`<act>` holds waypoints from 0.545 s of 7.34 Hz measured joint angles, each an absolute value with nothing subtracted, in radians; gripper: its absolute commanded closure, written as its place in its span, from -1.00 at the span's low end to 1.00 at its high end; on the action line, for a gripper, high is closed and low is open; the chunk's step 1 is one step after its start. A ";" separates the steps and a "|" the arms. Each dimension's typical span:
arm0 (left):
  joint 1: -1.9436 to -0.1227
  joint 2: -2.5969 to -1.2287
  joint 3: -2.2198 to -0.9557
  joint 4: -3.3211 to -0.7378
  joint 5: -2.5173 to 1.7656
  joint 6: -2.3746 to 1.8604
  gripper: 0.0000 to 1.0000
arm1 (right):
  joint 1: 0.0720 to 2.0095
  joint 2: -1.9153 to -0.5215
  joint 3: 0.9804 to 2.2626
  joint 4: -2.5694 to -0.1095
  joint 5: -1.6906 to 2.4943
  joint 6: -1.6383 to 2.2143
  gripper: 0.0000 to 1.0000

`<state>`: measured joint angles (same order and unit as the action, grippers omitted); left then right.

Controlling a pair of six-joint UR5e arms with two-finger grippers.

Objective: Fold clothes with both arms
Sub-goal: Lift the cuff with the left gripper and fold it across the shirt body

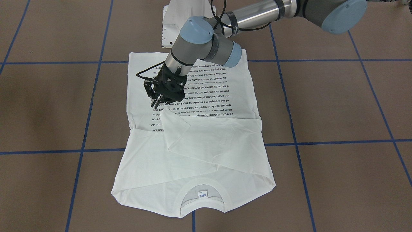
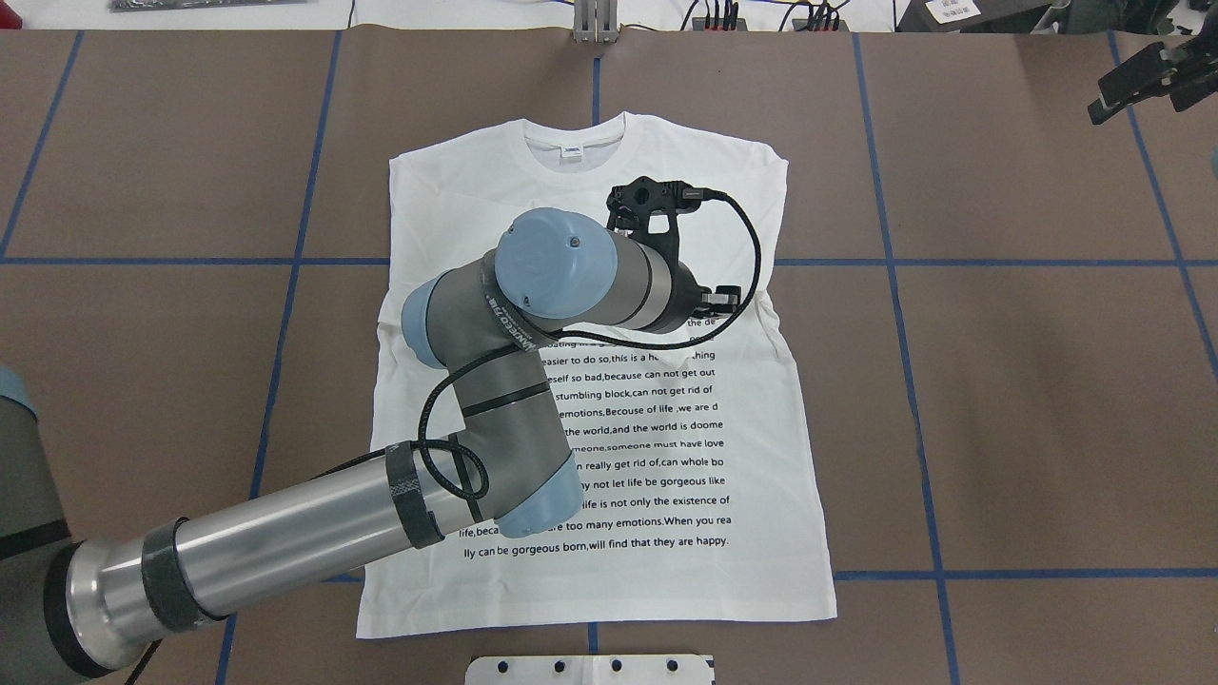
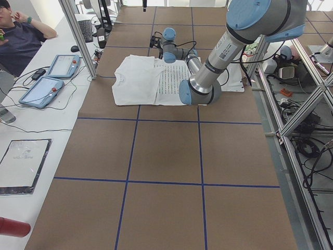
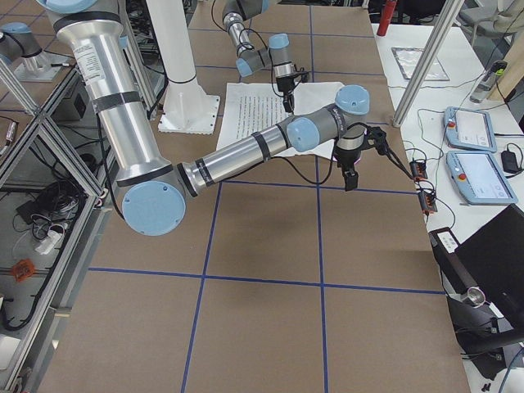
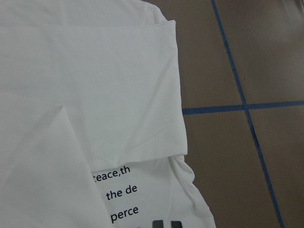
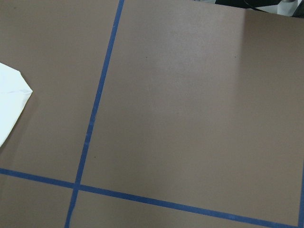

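The white long-sleeved T-shirt (image 1: 209, 154) lies flat on the brown table with its black text face up. Both sleeves are folded in across the chest. The neck label (image 1: 202, 194) shows at the collar. The shirt also shows in the overhead view (image 2: 761, 495) and in the left wrist view (image 5: 95, 71). My left gripper (image 1: 154, 105) hangs just above the shirt by the folded sleeve's tip, its jaws close together with nothing between them. My right gripper (image 2: 1166, 90) is off the shirt over bare table at the far right, fingers apart and empty. It also shows in the exterior right view (image 4: 350, 178).
The white metal pedestal (image 1: 180, 19) stands at the shirt's hem on the robot's side. Blue tape lines (image 1: 322, 141) grid the table. A shirt corner (image 6: 9, 95) shows at the left edge of the right wrist view. Tablets (image 4: 475, 131) lie on a side table.
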<state>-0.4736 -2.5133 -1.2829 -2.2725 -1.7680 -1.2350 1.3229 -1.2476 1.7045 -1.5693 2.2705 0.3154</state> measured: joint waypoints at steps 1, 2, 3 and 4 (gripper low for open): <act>-0.476 -2.512 -1.282 -2.281 -1.770 -1.221 -1.00 | 1.321 -1.244 1.705 -1.569 2.270 0.320 -1.00; -0.489 -2.510 -1.299 -2.244 -1.779 -1.187 -1.00 | 1.316 -1.239 1.706 -1.569 2.270 0.327 -1.00; -0.521 -2.494 -1.342 -2.166 -1.807 -1.127 -1.00 | 1.299 -1.227 1.706 -1.569 2.269 0.344 -1.00; -0.564 -2.446 -1.413 -2.100 -1.842 -1.059 -1.00 | 1.269 -1.204 1.707 -1.562 2.257 0.386 -1.00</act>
<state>-0.5636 -2.4456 -1.4130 -2.0997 -1.8425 -1.0591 1.2688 -1.2036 1.7070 -1.5621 2.2574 0.3864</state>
